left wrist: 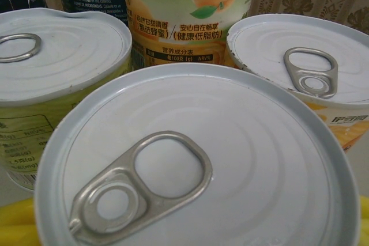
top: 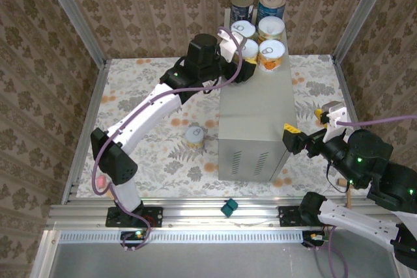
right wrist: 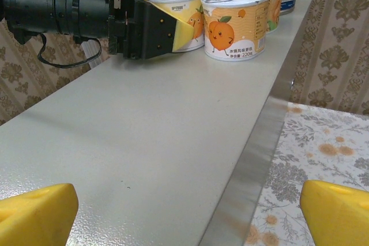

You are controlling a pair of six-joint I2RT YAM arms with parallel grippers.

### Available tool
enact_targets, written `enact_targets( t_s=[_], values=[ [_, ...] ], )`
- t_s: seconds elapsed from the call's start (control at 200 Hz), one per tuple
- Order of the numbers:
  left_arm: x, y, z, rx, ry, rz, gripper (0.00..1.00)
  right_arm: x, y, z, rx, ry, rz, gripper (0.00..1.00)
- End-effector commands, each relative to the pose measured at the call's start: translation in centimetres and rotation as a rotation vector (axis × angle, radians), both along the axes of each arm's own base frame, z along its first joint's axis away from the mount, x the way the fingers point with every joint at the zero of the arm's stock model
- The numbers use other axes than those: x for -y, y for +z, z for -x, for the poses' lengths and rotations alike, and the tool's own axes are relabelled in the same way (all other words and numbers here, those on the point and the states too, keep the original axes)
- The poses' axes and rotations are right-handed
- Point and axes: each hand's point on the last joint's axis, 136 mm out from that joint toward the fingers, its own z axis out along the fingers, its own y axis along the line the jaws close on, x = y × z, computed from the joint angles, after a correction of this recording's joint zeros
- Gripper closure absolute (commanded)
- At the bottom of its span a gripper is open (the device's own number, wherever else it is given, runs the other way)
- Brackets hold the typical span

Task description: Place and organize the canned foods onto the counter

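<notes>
Currently the left gripper (top: 244, 56) reaches over the far end of the counter (top: 257, 118), its fingers clamped on a short white-lidded can (top: 250, 48) that stands upright on the flat top. From the right wrist, a yellow pad (right wrist: 176, 31) is seen pressed against that can's orange label. Five more cans are grouped on the same far end: three short white-lidded ones (top: 272, 53) close around the gripped can, and two taller blue-labelled cans (top: 270, 4) at the back edge. One short can (top: 195, 137) stands upright on the floral floor (top: 140, 89), left of the counter and apart from it. Right gripper (top: 306, 123) hovers by the counter's near right edge, fingers spread wide, nothing between them.
</notes>
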Motion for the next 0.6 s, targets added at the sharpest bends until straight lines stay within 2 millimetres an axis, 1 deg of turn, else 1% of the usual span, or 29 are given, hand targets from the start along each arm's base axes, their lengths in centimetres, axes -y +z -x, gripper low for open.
enact_targets(
  t_s=[0.0,0.115,0.38,0.595],
  values=[
    [0.44,-2.27,0.42,-0.068,-0.012,-0.049,0.22,0.20,0.47,-0.22,0.015,-0.023,-0.041,0.00],
    [0.83,-2.40,0.55,-0.070,-0.019,-0.052,0.22,0.27,0.40,-0.17,0.015,-0.023,-0.044,0.00],
    [0.99,-2.36,0.45,-0.069,-0.018,-0.055,0.22,0.44,0.46,-0.08,0.018,-0.025,-0.047,0.00],
    [0.62,-2.25,0.17,-0.068,-0.006,-0.055,0.22,0.41,0.42,-0.08,0.017,-0.025,-0.049,0.00]
  ],
)
